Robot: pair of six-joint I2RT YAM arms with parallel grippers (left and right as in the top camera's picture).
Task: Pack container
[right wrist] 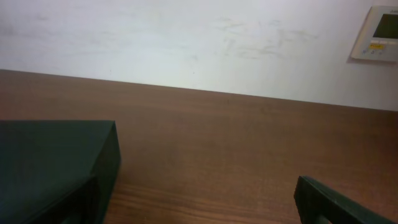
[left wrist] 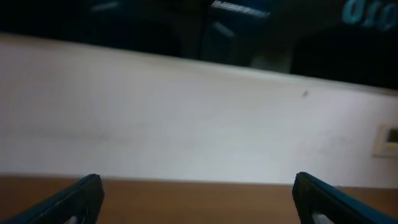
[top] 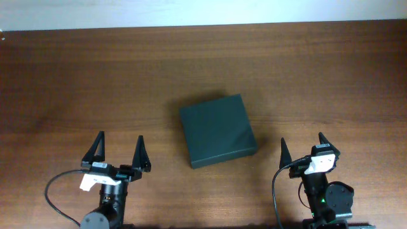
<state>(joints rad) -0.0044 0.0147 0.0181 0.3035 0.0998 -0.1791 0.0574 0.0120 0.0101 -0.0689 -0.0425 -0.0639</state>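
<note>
The container (top: 217, 130) is a dark green-black square box lying flat at the middle of the wooden table (top: 76, 76), its lid down. My left gripper (top: 120, 138) stands open near the front edge, well left of the box, with nothing between its fingers. In the left wrist view the left gripper (left wrist: 199, 190) shows only bare table and wall. My right gripper (top: 303, 140) is open just right of the box's near right corner, apart from it. In the right wrist view the container (right wrist: 56, 155) fills the lower left, beside the right gripper (right wrist: 196, 199).
A white wall (right wrist: 186, 43) runs behind the table's far edge, with a small wall panel (right wrist: 379, 32) at the upper right. Black cables (top: 54, 191) loop beside both arm bases near the front edge.
</note>
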